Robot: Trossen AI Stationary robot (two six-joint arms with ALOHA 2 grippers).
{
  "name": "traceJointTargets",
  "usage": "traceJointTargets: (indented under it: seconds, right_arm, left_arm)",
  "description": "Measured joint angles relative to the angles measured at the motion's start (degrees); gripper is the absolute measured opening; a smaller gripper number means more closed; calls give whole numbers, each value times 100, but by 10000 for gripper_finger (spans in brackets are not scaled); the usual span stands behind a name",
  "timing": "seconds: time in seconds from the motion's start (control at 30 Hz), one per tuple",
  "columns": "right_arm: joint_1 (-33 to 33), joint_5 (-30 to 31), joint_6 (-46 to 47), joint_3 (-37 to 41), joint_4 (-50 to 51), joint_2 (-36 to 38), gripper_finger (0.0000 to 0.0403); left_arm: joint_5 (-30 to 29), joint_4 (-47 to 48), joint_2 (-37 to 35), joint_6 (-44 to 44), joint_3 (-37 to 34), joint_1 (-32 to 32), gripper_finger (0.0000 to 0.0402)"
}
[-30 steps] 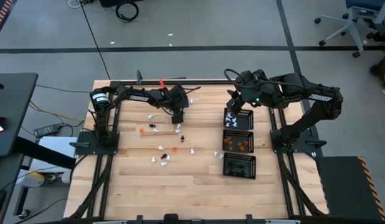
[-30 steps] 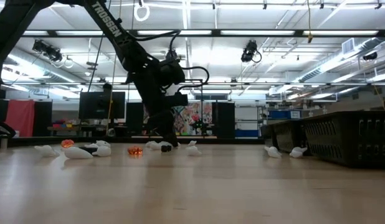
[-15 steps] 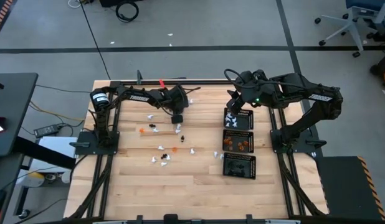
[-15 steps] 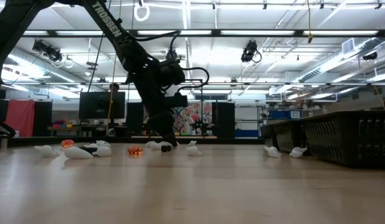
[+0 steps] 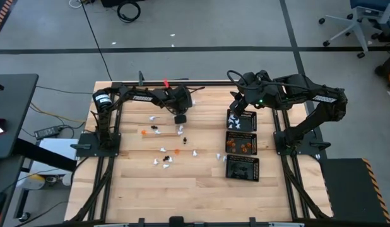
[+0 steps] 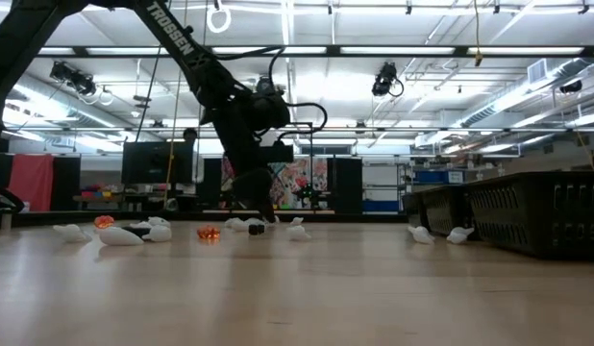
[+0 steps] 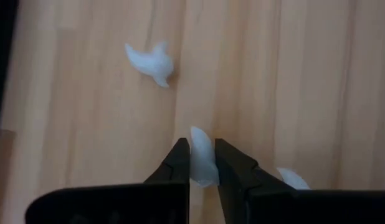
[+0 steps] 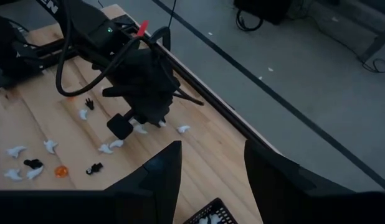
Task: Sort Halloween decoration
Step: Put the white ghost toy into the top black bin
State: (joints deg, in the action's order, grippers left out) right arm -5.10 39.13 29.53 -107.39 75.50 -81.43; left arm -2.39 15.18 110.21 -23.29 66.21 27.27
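Note:
The Halloween decoration lies scattered on the wooden table: white trinkets, orange ones and black ones. My left gripper stands over the far middle of the scatter, shut on a white trinket. Two more white trinkets lie close by on the wood. My right gripper hangs open, high over the far black mesh tray, with nothing between its fingers. My left gripper pinches the white trinket between its two fingers. The trinket's narrow end sticks out past the fingertips. The fingers slant steeply down at it from the far left. Whether the trinket still touches the wood, I cannot tell.
Three black mesh trays stand in a row at the right: the far one holds white pieces, the middle one orange, the near one black. The near half of the table is bare wood. A few white pieces lie on the floor beyond the table.
In the low view my left gripper has risen slightly off the table top, and a small black piece stays on the wood below it.

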Motion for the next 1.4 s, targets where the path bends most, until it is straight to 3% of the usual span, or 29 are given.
traceJointTargets:
  seconds: [0.5, 0.9, 1.2, 1.4]
  right_arm:
    - [0, 16, -113, -2, -1, 0, 179]
    - [0, 17, -125, -2, -2, 2, 179]
    - [0, 0, -369, -2, -119, 2, 179]
    - [0, 40, -426, -21, -243, 19, 179]
  left_arm:
    - [315, 110, -13, 297, 235, -60, 37]
    - [376, -551, -24, 787, 257, -717, 38]
    - [378, -854, -27, 959, 1055, -1158, 38]
    - [378, -873, 641, 1056, 2092, -1299, 38]
